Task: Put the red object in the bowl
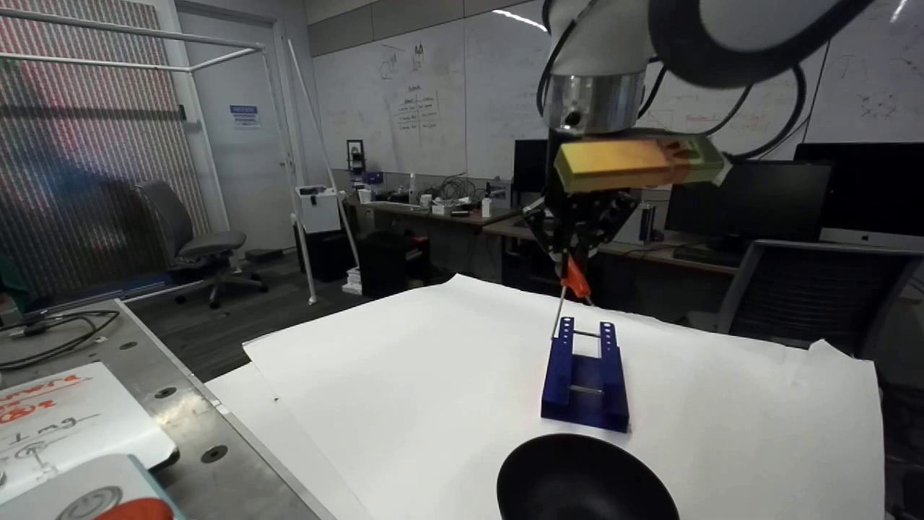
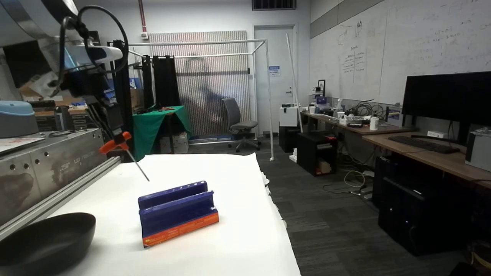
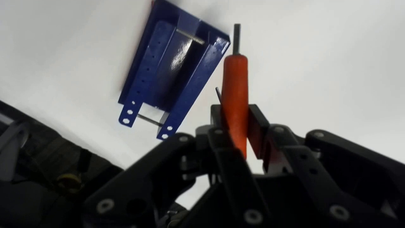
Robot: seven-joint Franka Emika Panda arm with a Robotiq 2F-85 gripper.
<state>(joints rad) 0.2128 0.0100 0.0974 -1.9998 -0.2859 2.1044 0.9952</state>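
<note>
Pincer (image 3: 235, 125) closed snugly on the red-orange T-handle hex key (image 3: 235, 82) (tilted, tip down), above the white tabletop (image 1: 419, 383); lower than the pincer sit the blue perforated rack (image 1: 586, 372) and, well apart from the pincer, the black bowl (image 1: 585, 480).

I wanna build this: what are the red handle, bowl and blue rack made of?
Red handle: probably plastic, smooth, evenly coloured. Bowl: plastic or coated metal, can't tell; dull black, no bright glare. Blue rack: maybe painted metal, glossy with white glints.
</note>
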